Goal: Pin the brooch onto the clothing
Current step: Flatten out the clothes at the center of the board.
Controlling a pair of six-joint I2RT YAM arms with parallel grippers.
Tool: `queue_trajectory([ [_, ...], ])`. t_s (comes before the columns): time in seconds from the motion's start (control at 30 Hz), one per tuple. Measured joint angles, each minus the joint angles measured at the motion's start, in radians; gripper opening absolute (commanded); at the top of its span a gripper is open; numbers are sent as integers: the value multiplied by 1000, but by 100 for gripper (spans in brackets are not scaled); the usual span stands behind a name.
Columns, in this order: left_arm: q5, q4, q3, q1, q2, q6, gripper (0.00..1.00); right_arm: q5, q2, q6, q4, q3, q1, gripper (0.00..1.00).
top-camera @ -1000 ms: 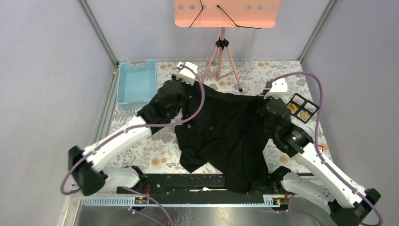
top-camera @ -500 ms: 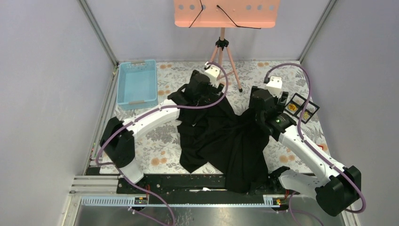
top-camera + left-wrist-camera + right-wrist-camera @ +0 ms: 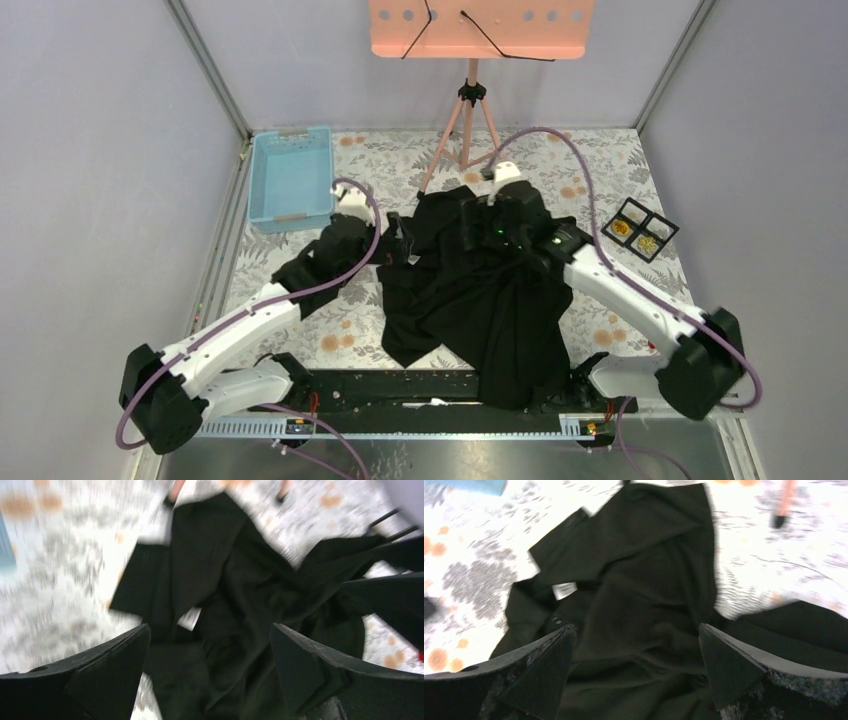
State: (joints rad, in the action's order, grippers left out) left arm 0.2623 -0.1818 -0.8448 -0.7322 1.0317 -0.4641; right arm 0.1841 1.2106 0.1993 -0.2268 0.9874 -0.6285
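While the shirt point(image 3: 470, 310) lies crumpled at the middle of the bench point(image 3: 600, 160), its lower part reaching the near edge, the top view shows both arms bent in over its collar end. The left arm point(image 3: 240, 320) comes from the left side and the right arm point(image 3: 620, 290) from the right. A black divided tray point(image 3: 640, 230) by the right edge holds small gold pieces point(image 3: 622, 228), most likely the brooches, well apart from either arm.

In the blurred left wrist view, the left tool point(image 3: 210, 630) stands wide open and empty above dark folds and a white label point(image 3: 189, 618).

In the right wrist view, the right tool point(image 3: 636, 627) is likewise spread wide, holding nothing, over the collar region.

The step in hand appears to be laying out the garment, with no brooch fetched yet. The next move probably calls for regripping the fabric to flatten a front panel, then a reach to the tray.
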Motion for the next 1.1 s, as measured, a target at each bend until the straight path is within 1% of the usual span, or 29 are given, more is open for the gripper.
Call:
queue_trajectory([
  [0.13,-6,-68,201,24,-7,-158,99,-110,164,15,50,51,-67,100],
  [0.2,-13,-117,274,33,-19,-213,99,-139,233,21,59,80,-91,98],
  [0.3,-20,-145,323,69,-66,-269,98,-162,356,28,63,171,-133,95],
  [0.33,-20,-142,330,85,-82,-279,96,-171,397,31,64,207,-147,94],
  [0.47,-57,-90,365,171,-121,-324,86,-179,540,38,71,330,-185,89],
  [0.53,-82,-63,389,197,-121,-340,81,-175,597,41,59,380,-199,87],
  [0.73,-159,12,463,229,-114,-387,80,-120,760,43,-1,518,-219,84],
  [0.93,-226,132,494,233,-65,-432,73,-53,874,56,-73,604,-224,83],
  [1.03,-249,160,496,236,-40,-447,72,-42,917,63,-91,628,-224,75],
  [1.1,-257,175,498,238,-35,-452,72,-39,937,68,-99,635,-225,64],
])
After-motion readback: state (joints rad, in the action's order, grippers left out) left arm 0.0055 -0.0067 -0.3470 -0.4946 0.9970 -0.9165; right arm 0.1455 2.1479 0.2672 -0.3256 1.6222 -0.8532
